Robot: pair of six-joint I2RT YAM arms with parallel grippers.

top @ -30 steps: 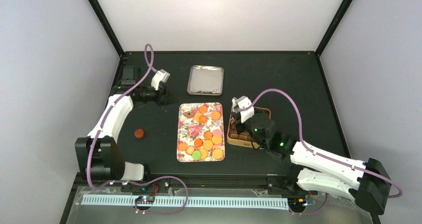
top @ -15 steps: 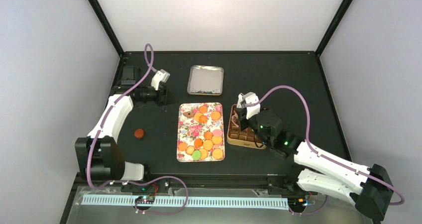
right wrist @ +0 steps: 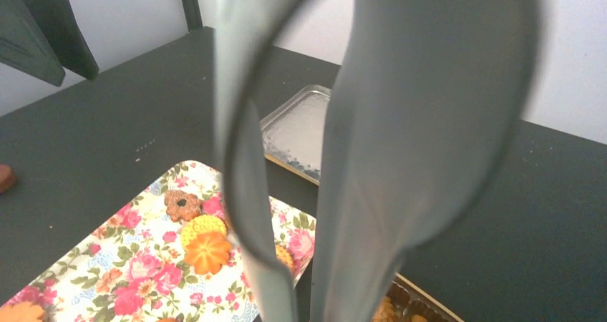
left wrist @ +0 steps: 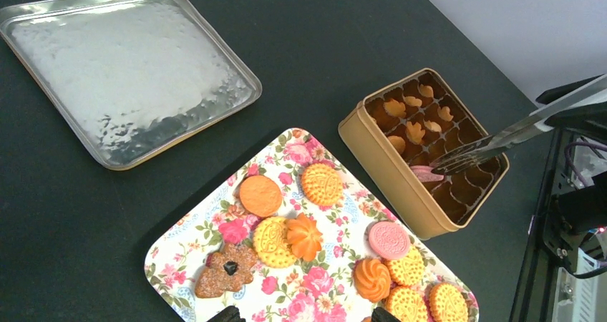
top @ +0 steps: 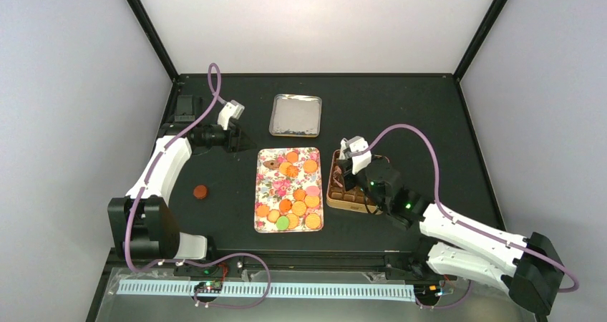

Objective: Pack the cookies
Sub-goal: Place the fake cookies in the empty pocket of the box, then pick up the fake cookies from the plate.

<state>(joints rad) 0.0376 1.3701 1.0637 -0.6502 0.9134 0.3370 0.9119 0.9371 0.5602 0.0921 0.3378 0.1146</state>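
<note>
On my left wrist feed, the cookies [left wrist: 321, 184] lie spread over the floral tray [left wrist: 186, 243]. They are mostly round and orange, with a pink one and a brown flower-shaped one among them. Just right of the tray stands the tan cookie tin [left wrist: 379, 150], and I see leaf-shaped cookies [left wrist: 415, 130] in its far compartments.

The right gripper [top: 346, 166] is clamped on a pair of metal tongs [left wrist: 501, 136]. The tong tips are pinched on a pink cookie [left wrist: 427, 173], held over the tin's compartments at the side next to the floral tray. I cannot tell whether that cookie touches the tin.

The left gripper [left wrist: 306, 314] hangs just off the far left corner of the floral tray with its fingers well apart and nothing between them.

Beyond the floral tray sits a silver tray [left wrist: 122, 64], apart from it. From above I also see a small reddish-brown disc [top: 201, 191] alone on the black table [top: 429, 122], left of the floral tray.
</note>
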